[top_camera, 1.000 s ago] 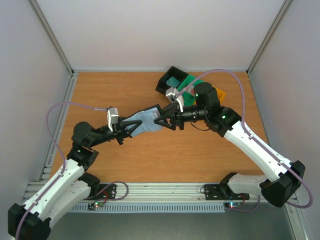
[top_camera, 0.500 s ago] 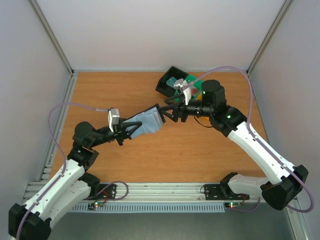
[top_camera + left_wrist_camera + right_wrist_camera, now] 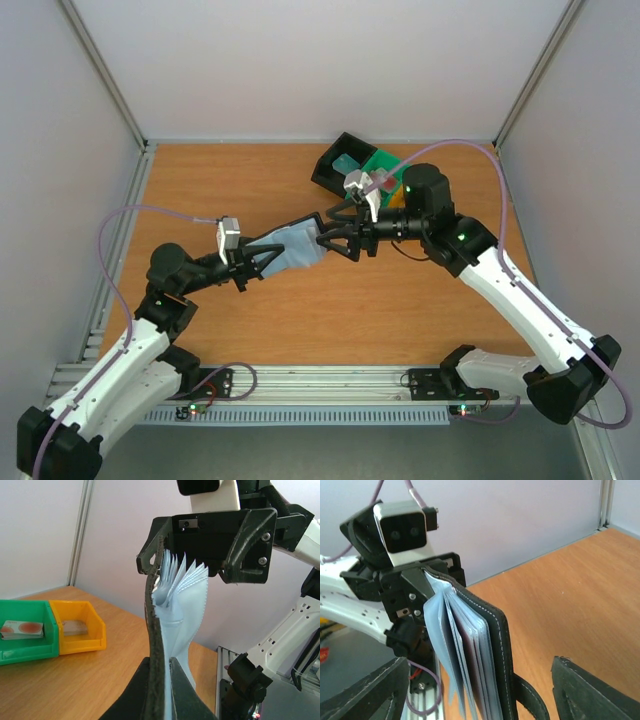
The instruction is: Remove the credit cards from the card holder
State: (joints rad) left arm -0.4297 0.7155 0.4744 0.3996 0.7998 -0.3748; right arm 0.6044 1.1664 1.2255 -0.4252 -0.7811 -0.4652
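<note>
Card holder (image 3: 298,243): held over the middle of the desk (image 3: 220,180), between your two hands. It is opened like a book, with the black cover on one side and the pale blue-grey pockets fanned out on the other.

Left hand (image 3: 268,254): clenched on the holder's near edge. In your left wrist view the fingers (image 3: 131,700) pinch the cover and the pocket leaves together at the bottom. The holder stands up from them on edge.

Right hand (image 3: 330,238): released. The jaws are spread wide and straddle the far end of the holder, one on the cover side and one on the pocket side. In your right wrist view both fingers stand apart from the cover and the pockets.

Inside the holder: a dark reddish leaf (image 3: 470,642) sits among the pale pockets. You cannot tell from these views whether it is a card.

Trays, far right of the desk:
- A teal-blue card (image 3: 347,163) lies in the black tray (image 3: 325,178).
- A whitish card with red blotches (image 3: 21,629) lies in the green tray (image 3: 27,652).
- The orange tray (image 3: 85,642) sits just beside the green one. It holds something pale greyish, too small to identify.
</note>
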